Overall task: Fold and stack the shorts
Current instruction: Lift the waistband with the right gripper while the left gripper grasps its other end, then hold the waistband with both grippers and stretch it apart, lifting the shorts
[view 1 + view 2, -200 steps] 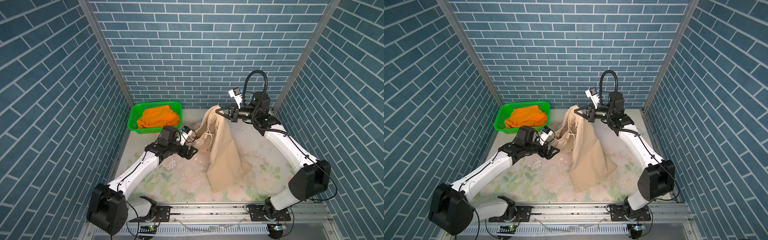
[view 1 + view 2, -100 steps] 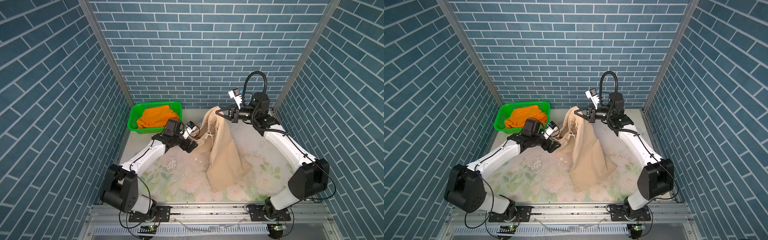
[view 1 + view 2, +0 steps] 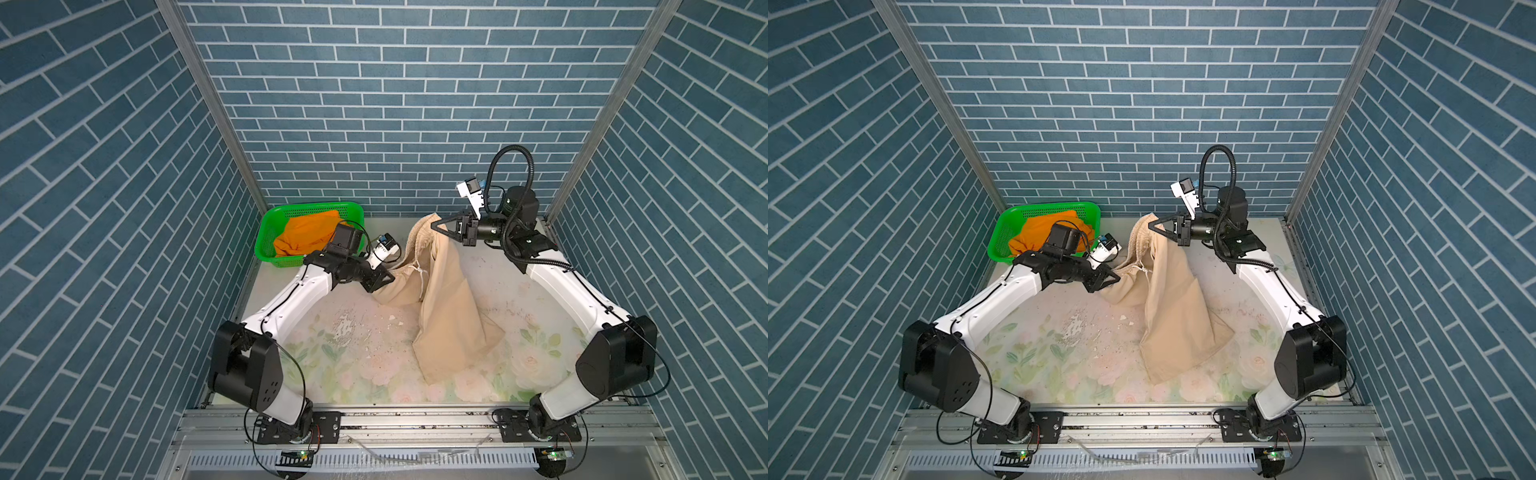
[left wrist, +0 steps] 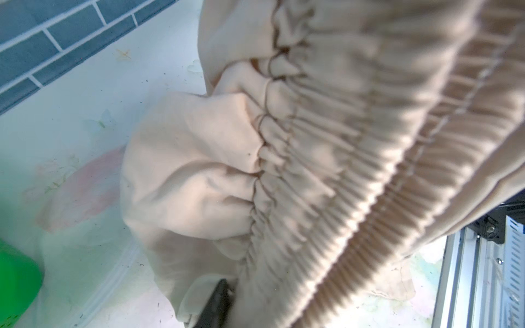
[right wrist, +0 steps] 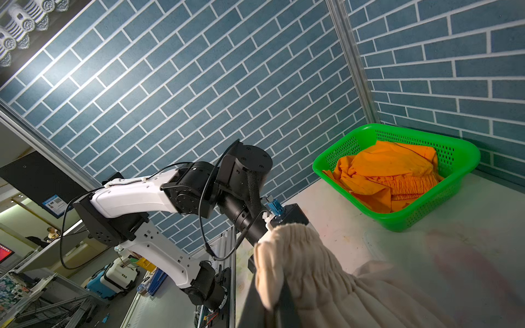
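The pale beige shorts (image 3: 449,316) (image 3: 1175,316) hang from their gathered waistband, legs trailing on the table. My right gripper (image 3: 435,226) (image 3: 1152,226) is shut on the waistband's raised end; the pinched cloth (image 5: 312,269) bunches over its jaws in the right wrist view. My left gripper (image 3: 390,277) (image 3: 1115,277) is closing on the lower left end of the same waistband. In the left wrist view the ribbed waistband (image 4: 341,142) fills the frame and only one dark finger (image 4: 217,301) shows, pressed against the cloth. The orange shorts (image 3: 307,232) (image 5: 392,173) lie crumpled in the basket.
The green perforated basket (image 3: 266,224) (image 3: 1000,232) (image 5: 460,147) stands in the back left corner, just behind the left wrist. White flakes (image 3: 345,324) dot the floral table mat. Brick walls close three sides; a metal rail (image 3: 415,415) runs along the front.
The left arm reached back and right to the hanging waistband, and its jaws began closing on the cloth. The right gripper held the shorts up without moving.
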### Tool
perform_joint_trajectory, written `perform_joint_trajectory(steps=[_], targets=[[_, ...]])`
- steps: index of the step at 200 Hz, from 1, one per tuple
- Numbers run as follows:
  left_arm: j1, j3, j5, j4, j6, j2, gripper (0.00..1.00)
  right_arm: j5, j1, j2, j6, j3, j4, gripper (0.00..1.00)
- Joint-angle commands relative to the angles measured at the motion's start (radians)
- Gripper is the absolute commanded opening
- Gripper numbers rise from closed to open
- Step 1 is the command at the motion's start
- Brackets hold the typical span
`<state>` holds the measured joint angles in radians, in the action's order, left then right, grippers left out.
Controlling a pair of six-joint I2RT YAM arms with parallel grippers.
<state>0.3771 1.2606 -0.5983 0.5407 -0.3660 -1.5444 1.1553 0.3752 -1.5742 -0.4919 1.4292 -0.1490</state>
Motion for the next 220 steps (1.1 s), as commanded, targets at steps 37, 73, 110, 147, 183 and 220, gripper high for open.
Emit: perform_joint_trajectory(steps=[37,73,110,147,183,220], targets=[[-0.004,0.083,-0.016,0.120,0.024,-0.008,0.09,-0.135,-0.014,-0.009,0.348,0.078,0.371,0.00],[-0.003,0.216,0.029,0.238,0.068,-0.040,0.00,-0.444,-0.058,-0.019,0.553,0.135,0.633,0.00],[0.038,0.476,0.290,0.461,0.123,-0.139,0.00,-0.751,-0.065,0.014,0.642,0.177,0.702,0.00],[0.093,0.986,0.487,0.780,0.179,-0.289,0.00,-0.860,-0.066,0.088,0.677,0.227,0.712,0.00],[0.228,1.265,0.614,0.899,0.141,-0.270,0.00,-0.796,-0.069,0.276,0.667,0.197,0.688,0.00],[0.313,1.103,0.602,0.764,0.118,-0.061,0.00,-0.799,-0.068,0.451,0.644,0.160,0.703,0.00]])
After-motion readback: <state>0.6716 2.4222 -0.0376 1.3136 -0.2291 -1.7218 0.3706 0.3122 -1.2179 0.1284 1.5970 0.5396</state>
